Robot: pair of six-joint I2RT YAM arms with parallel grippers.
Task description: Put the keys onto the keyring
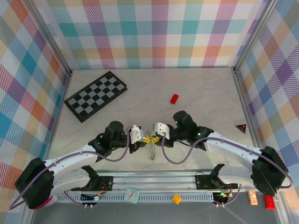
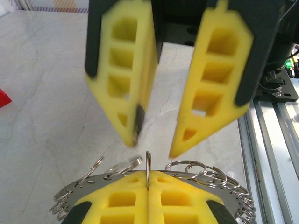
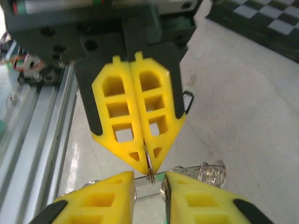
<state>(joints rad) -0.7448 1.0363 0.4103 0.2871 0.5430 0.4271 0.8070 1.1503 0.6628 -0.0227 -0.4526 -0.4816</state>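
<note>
1. The chequerboard point(image 1: 96, 95) lies toward the far left corner of the table, well apart from the work.
2. The left hand point(image 3: 147, 161) sits near the middle of the table's near edge. Its fingers are pressed fully together on one thin wire ring that stands upright between the pads.
3. The keyring point(image 2: 187, 167) fans out as a bunch of small silvery rings around the left hand's fingertips. From above it dangles between the two hands toward the near edge.
   - It looks light, limp and slippery, so it is likely to sag and swing.
   - The firmest hold is probably a tight pinch on a single ring, close to the pads, so that ring stays edge-on and steady.
4. The right hand point(image 2: 154, 140) faces the left hand, just beside it, with its fingers point(image 2: 215, 93) apart.
   - In its own wrist view a short silver bar point(image 3: 156, 179) with a pale green glint lies between its tips.
   - Whether that bar is the green-headed key cannot be told, and the keys cannot be picked out with certainty elsewhere.
   - The keys should be tiny, stiff and smooth, so each is best taken flat by the head with the hole left clear.
5. The red block point(image 1: 174, 98) rests further toward the far edge, apart from both hands.
</note>
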